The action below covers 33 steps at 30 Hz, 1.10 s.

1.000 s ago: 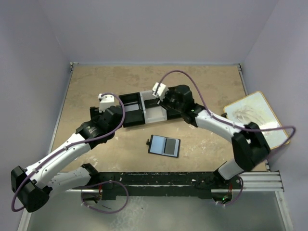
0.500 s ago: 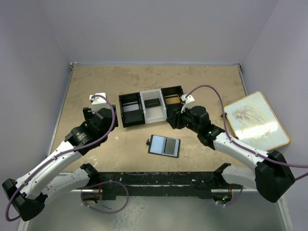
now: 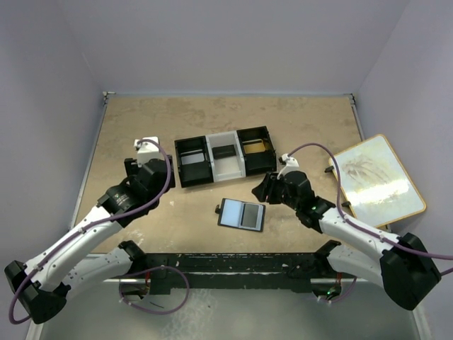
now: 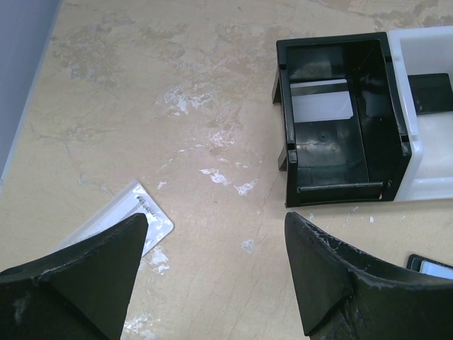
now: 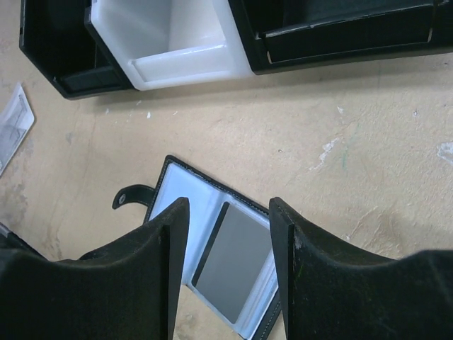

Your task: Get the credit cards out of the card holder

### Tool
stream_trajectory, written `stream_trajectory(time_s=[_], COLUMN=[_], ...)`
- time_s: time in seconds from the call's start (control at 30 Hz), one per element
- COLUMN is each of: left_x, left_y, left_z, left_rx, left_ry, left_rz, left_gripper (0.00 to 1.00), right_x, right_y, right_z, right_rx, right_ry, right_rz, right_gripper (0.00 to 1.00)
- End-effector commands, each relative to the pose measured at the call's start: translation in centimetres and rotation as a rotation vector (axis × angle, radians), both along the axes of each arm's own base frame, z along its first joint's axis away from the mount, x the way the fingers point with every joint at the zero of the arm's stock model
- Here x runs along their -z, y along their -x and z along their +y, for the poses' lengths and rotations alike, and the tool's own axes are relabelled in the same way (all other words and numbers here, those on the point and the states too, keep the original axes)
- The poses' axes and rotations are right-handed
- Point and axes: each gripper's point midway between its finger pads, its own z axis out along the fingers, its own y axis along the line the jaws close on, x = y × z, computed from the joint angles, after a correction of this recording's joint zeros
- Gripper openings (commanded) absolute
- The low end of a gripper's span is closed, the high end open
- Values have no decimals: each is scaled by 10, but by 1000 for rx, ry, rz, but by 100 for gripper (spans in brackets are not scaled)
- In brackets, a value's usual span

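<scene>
The card holder point(image 3: 242, 214) lies open on the table in front of the tray, its pale-blue sleeves up. A dark grey credit card point(image 5: 233, 263) sits in one sleeve. My right gripper point(image 3: 263, 188) hovers at the holder's right edge. In the right wrist view this gripper point(image 5: 228, 205) is open, the sleeved card showing between its fingers. My left gripper point(image 4: 216, 227) is open over bare table left of the tray, holding nothing. The tray's compartments hold a pale card point(image 4: 322, 103), a dark card point(image 3: 225, 151) and a gold card point(image 3: 255, 145).
The black-and-white three-compartment tray point(image 3: 212, 172) stands mid-table. A white printed packet point(image 4: 124, 219) lies by my left finger; my left arm hides it in the top view. A tan-framed board point(image 3: 375, 177) lies at the right edge. Walls enclose the table.
My right arm has drawn back from the tray to the card holder, its jaws opening wider. My left arm swung left away from the tray, then barely moved.
</scene>
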Motion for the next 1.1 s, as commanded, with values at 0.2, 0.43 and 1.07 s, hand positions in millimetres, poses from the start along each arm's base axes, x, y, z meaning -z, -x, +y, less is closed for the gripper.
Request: stream_trajectory(time_s=[0.2,0.43,1.07], left_x=[8,17,93], left_y=[-6,-9,7], left_z=[-14,-131,-292], left_rx=[44,376,790], left_ry=[17,461,259], left_rz=[31,78,229], left_gripper=[76,66,72], right_x=[2,23,42], right_y=[-1,31,107], right_z=[6,4,14], right_rx=[59,39,-153], right_ry=[-51,-109,-316], right_rz=[92,177,344], right_gripper=[48,45,48])
